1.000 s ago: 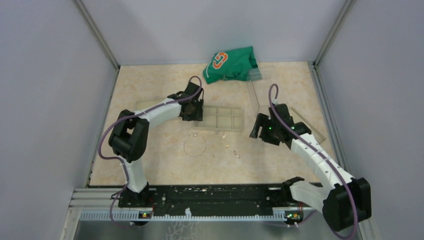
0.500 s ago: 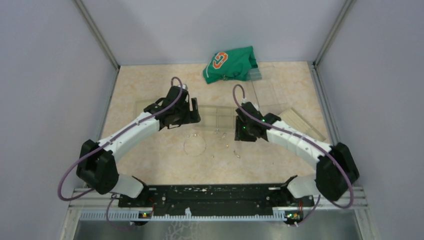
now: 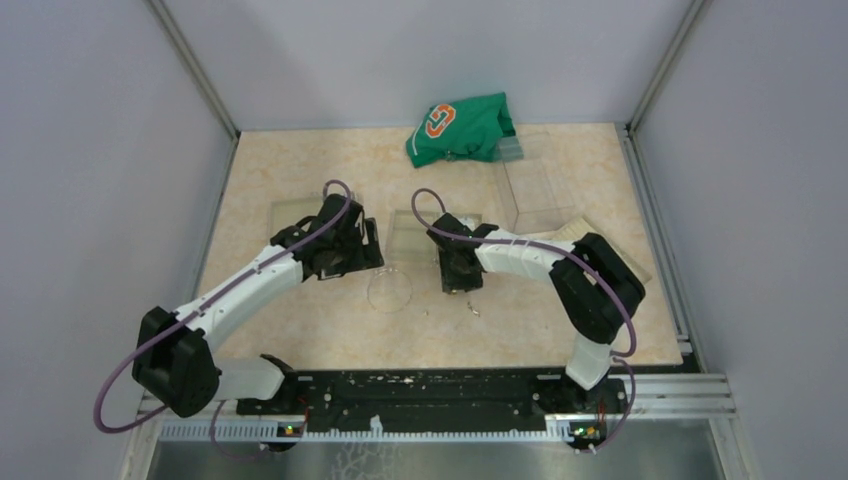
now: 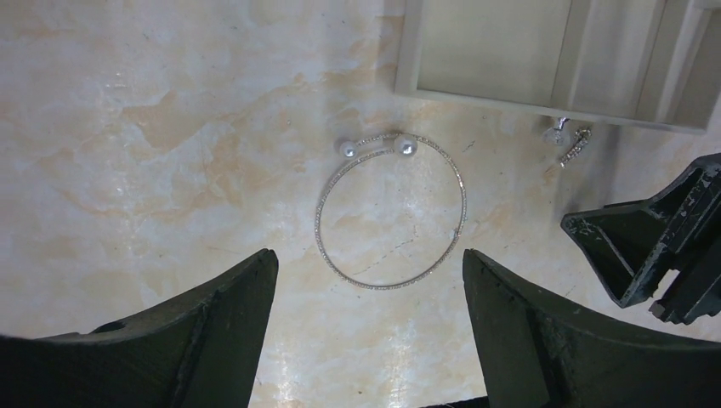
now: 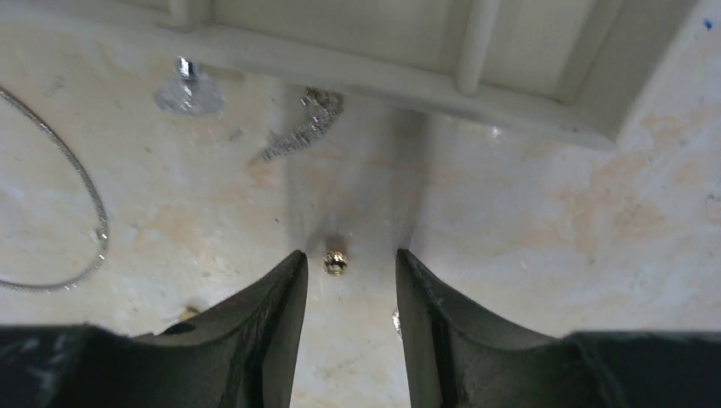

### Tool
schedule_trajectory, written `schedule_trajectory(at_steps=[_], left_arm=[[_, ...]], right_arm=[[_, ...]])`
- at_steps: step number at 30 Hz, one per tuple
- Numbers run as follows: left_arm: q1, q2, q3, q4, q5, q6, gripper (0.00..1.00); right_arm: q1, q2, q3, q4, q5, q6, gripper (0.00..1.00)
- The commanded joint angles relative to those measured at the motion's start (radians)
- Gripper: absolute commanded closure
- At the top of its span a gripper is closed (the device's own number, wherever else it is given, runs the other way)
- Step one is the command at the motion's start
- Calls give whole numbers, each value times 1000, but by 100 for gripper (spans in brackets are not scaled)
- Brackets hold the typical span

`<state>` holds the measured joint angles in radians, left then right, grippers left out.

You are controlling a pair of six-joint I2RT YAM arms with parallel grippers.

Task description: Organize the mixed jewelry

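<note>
1. The right gripper [image 5: 347,257] has its fingers parted with only a narrow gap. They straddle a tiny gold bead [image 5: 335,263] on the table [image 5: 553,255], and nothing's pinched as far as I can tell. The bead sits just in front of the near wall of the clear box [image 5: 383,78].
2. The left gripper [image 4: 370,259] is spread wide and empty. It hangs over the big wire hoop [image 4: 464,208], which lies flat on the table just beside the box's corner with its two pearl ends [image 4: 347,148] pointing toward the box.
3. Other bits: a crystal stud [image 5: 189,88] and a sparkly little bar [image 5: 299,129] lie outside the box, right by its front wall. At least two more tiny pieces lie closer to the arm bases. The compartments I can see look bare, but I can't see them all.
4. The bead is basically weightless, hard and round, so my guess is it'll squirt out or roll if the squeeze is off-centre. I'd take it dead across the middle, pads low to the table, and close gently.
5. The hoop is thin, probably springy and easy to bend. Lying flat, there's little to get under, so I'd go for the pearl ends, where there's some bulk.
6. The stud and bar look fiddly. They're so close to the wall that a finger may not fit behind them.
</note>
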<state>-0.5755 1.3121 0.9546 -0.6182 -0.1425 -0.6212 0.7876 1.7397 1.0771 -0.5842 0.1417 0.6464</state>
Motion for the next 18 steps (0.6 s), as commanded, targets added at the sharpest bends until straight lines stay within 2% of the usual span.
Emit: schedule_trajectory(at_steps=[1, 7, 11, 18], left_arm=[[5, -63, -19, -21, -40, -55, 14], [5, -34, -8, -33, -41, -39, 14], [5, -23, -11, -24, -23, -45, 14], [6, -17, -10, -9, -16, -36, 14]], right_arm=[[17, 27, 43, 41, 27, -14, 58], [44, 49, 35, 32, 25, 6, 63], [58, 65, 46, 10, 42, 16, 72], [71, 79, 62, -18, 65, 32, 78]])
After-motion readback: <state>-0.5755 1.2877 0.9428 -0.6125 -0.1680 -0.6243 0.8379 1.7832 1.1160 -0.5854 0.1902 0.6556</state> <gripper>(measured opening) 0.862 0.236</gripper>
